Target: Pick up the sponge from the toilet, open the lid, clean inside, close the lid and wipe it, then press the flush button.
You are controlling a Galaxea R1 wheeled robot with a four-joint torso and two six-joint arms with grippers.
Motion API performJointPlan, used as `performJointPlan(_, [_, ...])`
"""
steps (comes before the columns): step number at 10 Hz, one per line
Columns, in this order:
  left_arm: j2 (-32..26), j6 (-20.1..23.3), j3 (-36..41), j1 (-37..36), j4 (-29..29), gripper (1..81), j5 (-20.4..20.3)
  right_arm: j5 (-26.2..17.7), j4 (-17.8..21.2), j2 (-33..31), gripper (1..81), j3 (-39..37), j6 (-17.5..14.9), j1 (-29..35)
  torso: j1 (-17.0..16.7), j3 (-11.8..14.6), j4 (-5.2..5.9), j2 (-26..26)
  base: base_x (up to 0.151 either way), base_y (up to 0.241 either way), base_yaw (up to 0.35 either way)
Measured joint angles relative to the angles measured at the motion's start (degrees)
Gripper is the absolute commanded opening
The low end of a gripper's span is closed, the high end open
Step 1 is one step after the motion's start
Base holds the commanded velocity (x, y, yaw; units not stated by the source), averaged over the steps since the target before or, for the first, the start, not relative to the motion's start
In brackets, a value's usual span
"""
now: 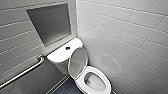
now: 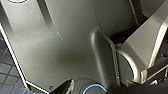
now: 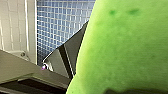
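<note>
Sponge (image 3: 125, 50) looms close, seemingly clamped in the right pincer; the left pincer's state cannot be told. Lid (image 1: 78, 62) stands raised, so cleaning inside seems due, calling for a reach down into the toilet (image 1: 60, 55).

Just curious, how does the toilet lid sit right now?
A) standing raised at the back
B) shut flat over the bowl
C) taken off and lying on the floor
A: in the head view the lid stands raised at the back of the toilet, leaving its bowl uncovered.
</note>
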Motion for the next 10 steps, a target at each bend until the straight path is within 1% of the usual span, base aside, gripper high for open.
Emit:
performJointPlan(1, [-1.89,6.89,4.16,-0.51,-7.91,81.1,-0.02,-0.18,0.0,-1.52,1.0,0.61,0.12,0.72,0.0,0.0,0.0,0.0,0.0,0.0,0.0])
performJointPlan(2, [-3.39,11.58,7.78,-1.26,-14.13,81.1,0.06,-0.18,0.0,-2.43,1.0,1.21,0.15,1.27,0.0,0.0,0.0,0.0,0.0,0.0,0.0])
performJointPlan(3, [-6.14,19.71,13.26,-2.04,-23.21,81.1,0.0,-0.33,0.02,-4.58,1.0,4.19,0.32,2.56,0.0,0.0,0.0,0.0,0.0,0.0,0.0])
performJointPlan(4, [-8.59,23.21,16.73,-2.72,-29.03,81.1,-0.62,-0.38,0.02,-6.75,1.0,7.61,0.37,3.8,0.0,-0.04,0.0,0.0,0.0,0.0,0.0])
performJointPlan(5, [-11.07,25.89,19.3,-3.22,-32.29,81.1,-1.3,-0.38,0.02,-8.74,1.0,10.45,0.37,5.1,0.0,-0.5,0.0,0.0,0.0,0.0,0.0])
performJointPlan(6, [-12.7,27.37,20.59,-3.35,-34.21,81.1,-1.28,-0.73,0.02,-11.12,1.0,13.67,0.39,6.75,0.0,-1.07,0.0,0.0,0.0,0.0,0.0])
performJointPlan(7, [-13.09,28.75,20.98,-3.39,-35.72,81.1,-1.12,-1.67,0.02,-13.09,1.0,16.46,0.37,8.81,0.0,-1.35,0.0,0.02,0.0,0.0,0.0])
performJointPlan(8, [-12.68,29.6,21.08,-3.52,-36.6,81.1,-1.11,-2.0,0.05,-13.54,1.0,17.2,0.39,9.62,0.0,-1.35,0.0,0.02,0.0,0.0,0.0])
performJointPlan(9, [-12.29,30.0,21.11,-3.72,-36.83,81.1,-1.37,-4.21,0.05,-15.24,1.0,19.74,0.43,13.89,0.0,-1.35,0.0,0.02,0.0,0.0,0.0])
performJointPlan(10, [-12.29,30.01,21.2,-3.85,-36.85,81.1,-1.34,-6.14,0.05,-16.13,1.0,21.0,0.5,16.29,0.0,-1.38,0.0,0.02,0.0,0.0,0.0])
